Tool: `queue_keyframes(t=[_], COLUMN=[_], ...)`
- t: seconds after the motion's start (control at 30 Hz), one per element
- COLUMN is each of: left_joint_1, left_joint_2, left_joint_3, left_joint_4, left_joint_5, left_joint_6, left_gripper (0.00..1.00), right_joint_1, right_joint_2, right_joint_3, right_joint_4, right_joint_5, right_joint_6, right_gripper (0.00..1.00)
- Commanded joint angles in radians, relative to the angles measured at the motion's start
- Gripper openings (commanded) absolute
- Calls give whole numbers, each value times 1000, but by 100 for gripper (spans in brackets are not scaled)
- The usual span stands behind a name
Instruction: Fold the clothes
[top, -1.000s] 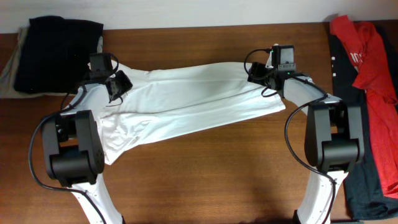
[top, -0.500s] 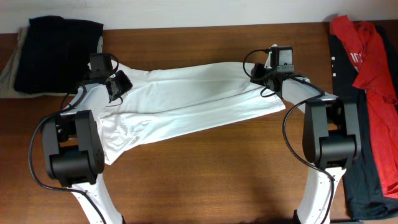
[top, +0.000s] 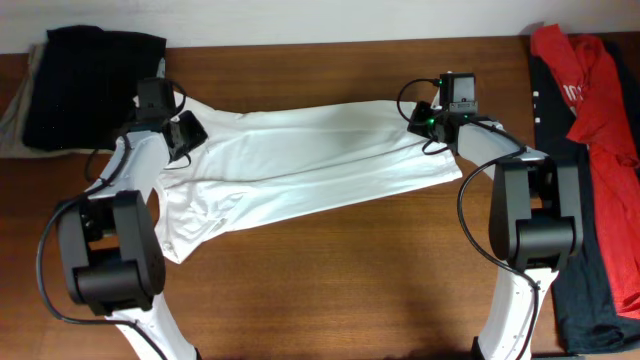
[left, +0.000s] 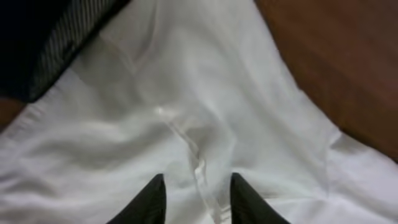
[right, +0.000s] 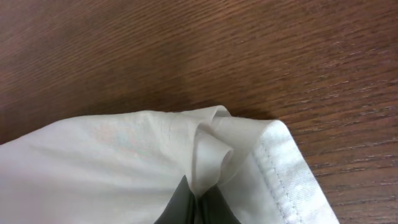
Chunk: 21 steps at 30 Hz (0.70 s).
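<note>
Table (top: 350, 290): brown wood-grain top, carrying every item listed below.

White T-shirt (top: 300, 165): spread across the middle of the table as a long band. It runs from the left arm's side to the right arm's side, its lower left part bunched and wrinkled. One hemmed corner reaches the right end and one seamed part reaches the upper left.

Dark garment (top: 590, 290): lies along the table's right edge, partly under the red shirt.

Black garments (top: 85, 85): folded stack at the far left corner, just beside the T-shirt's upper left part.

Red shirt (top: 600, 90): crumpled at the far right corner, well apart from the T-shirt.

Left gripper (left: 196, 186): over the T-shirt's upper left part. The fingers (left: 152, 199) are spread, with a raised seam of white cloth between them, and are not clamped.

Right gripper (right: 196, 193): at the T-shirt's right end. The dark fingertips are pressed together on a puckered fold of cloth just beside the stitched hem (right: 280, 177), with bare wood beyond.
</note>
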<state>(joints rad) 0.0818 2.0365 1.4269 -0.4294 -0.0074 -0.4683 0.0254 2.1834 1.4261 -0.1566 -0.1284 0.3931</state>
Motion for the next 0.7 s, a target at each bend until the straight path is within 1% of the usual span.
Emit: queue_keyframes(t=[0.0,0.13,0.2,0.3,0.53,0.6,0.63,0.67], left_joint_1=[8,6,6,6,6,6,6,6], left_joint_2=[-23,58,95,98,101,116,119,120], left_joint_3=[19,19,19,19,19,19,19,19], left_joint_4=[-13,12,69,104,106,107,107,108], left_joint_5=[25,80,151,150,150,150,150,150], left_joint_6=[13,8,0,-11,-10,-10,-10,-10], left_gripper=[45,48,51,51,49,45,42,31], right_joint_1=[-7,-7,-7,-7,-7,-7,-7,-7], right_joint_2=[-25,-25,-25,-25,-25,-25,-25,-25], right_joint_3=[20,20,20,20,20,20,20,20], right_joint_4=[-1,-1,-1,0,0,0,0,0], right_joint_5=[2,2,2,2,2,2,2,2], right_joint_6=[8,8,8,8,8,8,8,8], right_gripper=[4,4,4,4,4,4,4,4])
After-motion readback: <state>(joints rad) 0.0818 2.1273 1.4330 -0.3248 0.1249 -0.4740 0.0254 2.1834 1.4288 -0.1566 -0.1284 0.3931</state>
